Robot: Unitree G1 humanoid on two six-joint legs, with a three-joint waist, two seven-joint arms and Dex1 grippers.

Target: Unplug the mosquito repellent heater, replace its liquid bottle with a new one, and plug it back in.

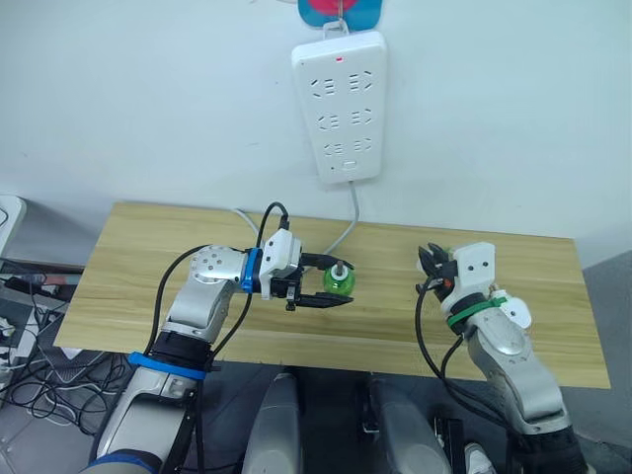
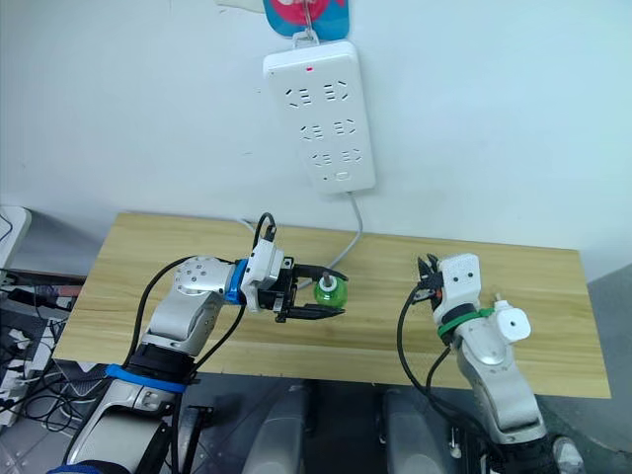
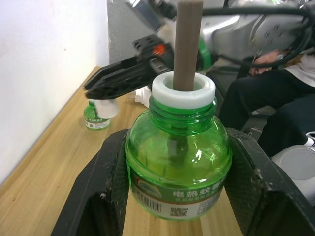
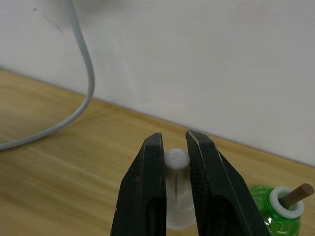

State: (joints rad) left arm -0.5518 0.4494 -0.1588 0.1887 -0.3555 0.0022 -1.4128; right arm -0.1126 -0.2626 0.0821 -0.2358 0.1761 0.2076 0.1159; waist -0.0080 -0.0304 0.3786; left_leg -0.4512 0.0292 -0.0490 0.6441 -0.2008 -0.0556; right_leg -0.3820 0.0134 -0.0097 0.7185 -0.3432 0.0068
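Table (image 1: 148,276) of pale wood runs along a white wall. Over its middle, the left gripper (image 1: 339,282) clamps an uncapped green bottle (image 3: 177,167) by the belly, brown wick upright. At 12 o'clock from it, a white power strip (image 1: 339,104) hangs on the wall. Toward 3 o'clock, the right gripper (image 1: 433,262) pinches a white cap near a second, uncapped bottle (image 4: 176,167) standing near the wall. The mosquito repellent heater (image 2: 513,324) lies at 4 o'clock, just beside that forearm.
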